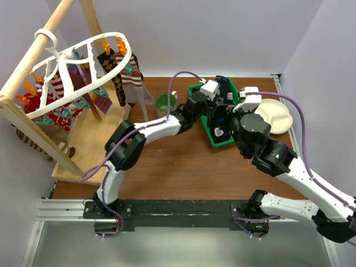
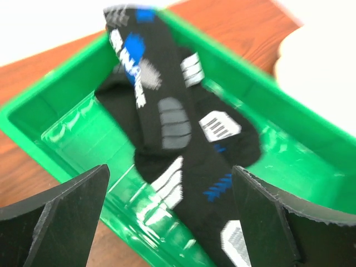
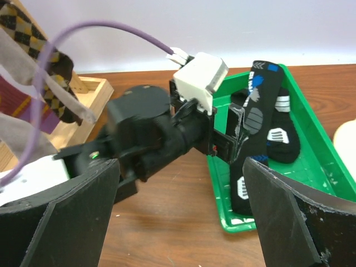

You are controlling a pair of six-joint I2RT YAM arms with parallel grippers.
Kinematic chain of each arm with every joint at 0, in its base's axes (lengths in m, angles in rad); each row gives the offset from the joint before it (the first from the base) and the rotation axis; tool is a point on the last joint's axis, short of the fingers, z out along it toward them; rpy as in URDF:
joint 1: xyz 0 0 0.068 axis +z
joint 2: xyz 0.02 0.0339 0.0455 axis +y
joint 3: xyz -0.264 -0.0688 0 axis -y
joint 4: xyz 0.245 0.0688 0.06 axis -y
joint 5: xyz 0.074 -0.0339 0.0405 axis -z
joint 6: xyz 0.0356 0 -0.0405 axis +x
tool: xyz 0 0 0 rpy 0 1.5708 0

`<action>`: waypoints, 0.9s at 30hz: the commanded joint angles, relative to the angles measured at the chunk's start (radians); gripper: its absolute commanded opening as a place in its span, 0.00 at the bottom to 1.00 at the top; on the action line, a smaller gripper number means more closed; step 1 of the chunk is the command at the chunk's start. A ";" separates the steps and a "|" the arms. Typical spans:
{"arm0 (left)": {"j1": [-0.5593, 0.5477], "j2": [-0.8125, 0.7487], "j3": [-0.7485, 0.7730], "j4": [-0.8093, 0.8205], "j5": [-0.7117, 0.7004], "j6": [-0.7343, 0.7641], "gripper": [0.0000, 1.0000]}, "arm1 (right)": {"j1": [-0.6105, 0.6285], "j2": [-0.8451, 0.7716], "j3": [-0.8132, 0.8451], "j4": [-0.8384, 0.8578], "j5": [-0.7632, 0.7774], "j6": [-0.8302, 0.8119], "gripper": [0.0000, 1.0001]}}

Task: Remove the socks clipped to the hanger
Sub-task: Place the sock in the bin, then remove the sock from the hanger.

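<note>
Held left gripper (image 2: pixel 172 208) splayed, empty, above black sock (image 2: pixel 167 111) in green tray (image 2: pixel 33 117); right gripper (image 3: pixel 183 208) likewise, near tray. Risked grippers clashing there if swung together.

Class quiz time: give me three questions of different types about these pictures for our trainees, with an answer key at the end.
1. True or false: the black patterned sock lies in the green tray.
2. Multiple choice: the left tool is A) shut on an orange clip, B) open above the tray, C) out of view.
3. Fill in the blank: more socks hang clipped to the white ___ at the table's left.

Key: 1 true; 2 B; 3 hanger.
</note>
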State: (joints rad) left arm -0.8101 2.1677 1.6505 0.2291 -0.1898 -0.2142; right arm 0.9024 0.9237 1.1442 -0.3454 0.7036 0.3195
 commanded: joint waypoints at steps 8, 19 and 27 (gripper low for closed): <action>-0.096 -0.457 -0.633 0.170 -0.071 -0.139 0.93 | -0.007 0.098 0.029 0.193 -0.272 0.046 0.98; -0.164 -0.942 -1.134 -0.029 -0.204 -0.505 0.87 | -0.022 0.332 0.132 0.385 -0.585 0.016 0.93; -0.164 -1.221 -1.201 -0.422 -0.378 -0.749 0.86 | -0.022 0.530 0.203 0.565 -0.831 -0.022 0.88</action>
State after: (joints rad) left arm -0.9756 1.0058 0.4431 0.0212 -0.4290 -0.7765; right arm 0.8814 1.3853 1.2766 0.0692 0.0391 0.3275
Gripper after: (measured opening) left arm 0.861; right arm 0.890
